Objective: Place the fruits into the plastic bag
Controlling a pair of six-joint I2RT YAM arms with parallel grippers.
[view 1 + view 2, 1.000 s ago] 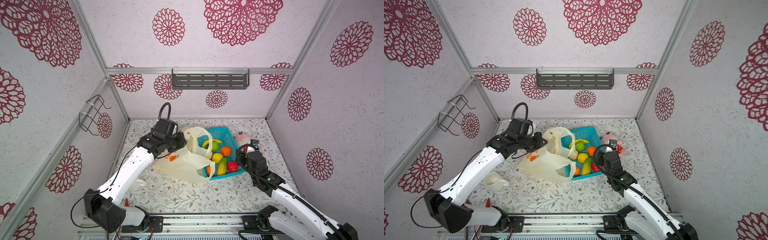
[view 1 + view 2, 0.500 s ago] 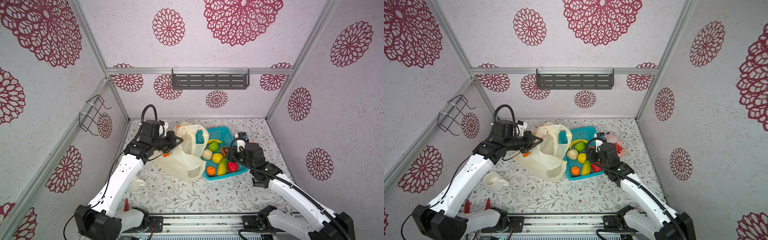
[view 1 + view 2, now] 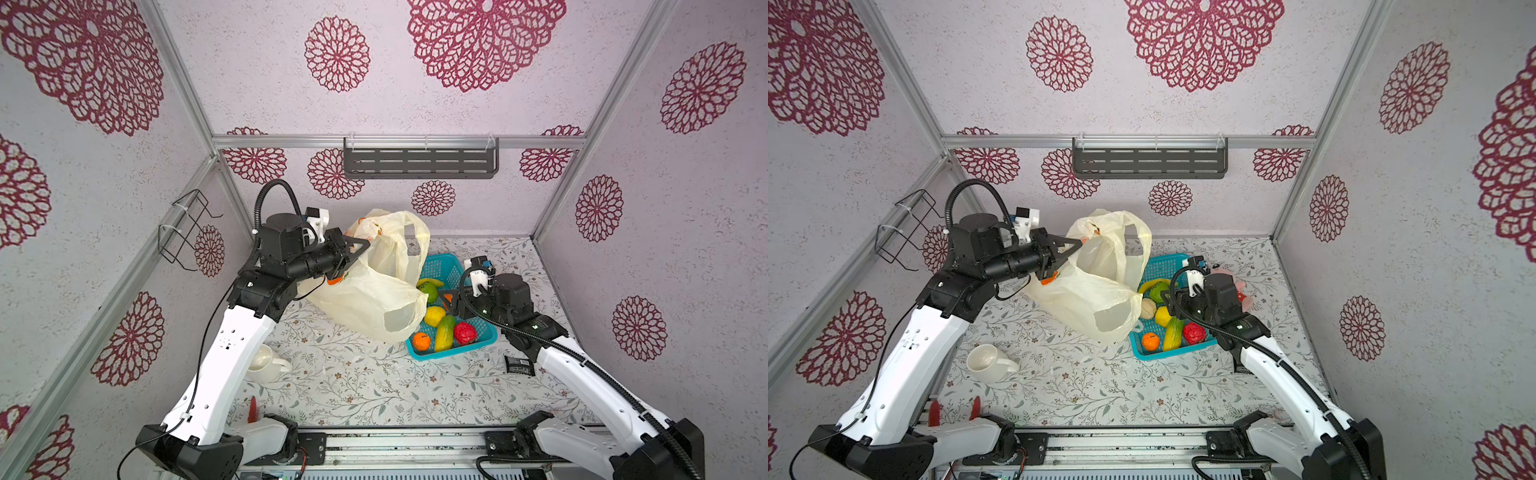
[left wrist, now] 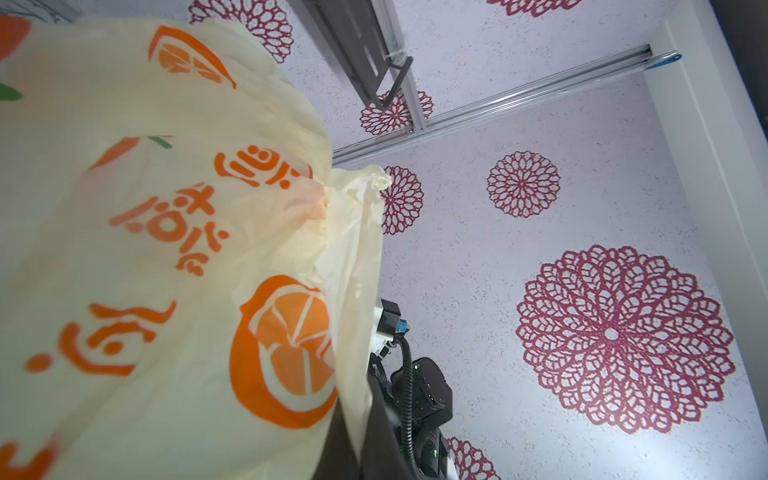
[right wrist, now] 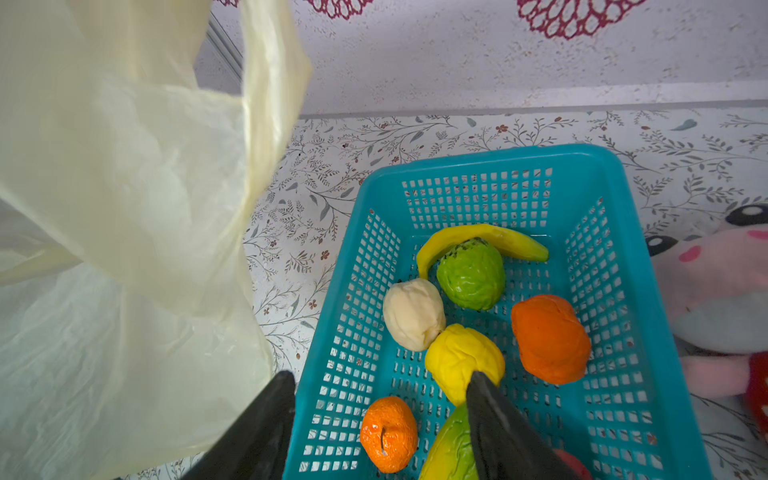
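Top views: left fingers (image 3: 353, 242) clamp bag (image 3: 374, 299) | right fingers (image 5: 498, 432) parted (empty) over basket (image 3: 440, 266), plush toy (image 5: 706, 282) beside

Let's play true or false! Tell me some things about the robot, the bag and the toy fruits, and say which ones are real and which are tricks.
1. The left gripper is pinching the plastic bag. True.
2. The right gripper is holding the banana. False: it is open and holds nothing; the banana lies in the basket.
3. The red fruit is inside the bag. False: it lies in the basket.
4. The pink plush toy is outside the basket, right beside it. True.
5. The white mug is in the basket. False: it is on the table.
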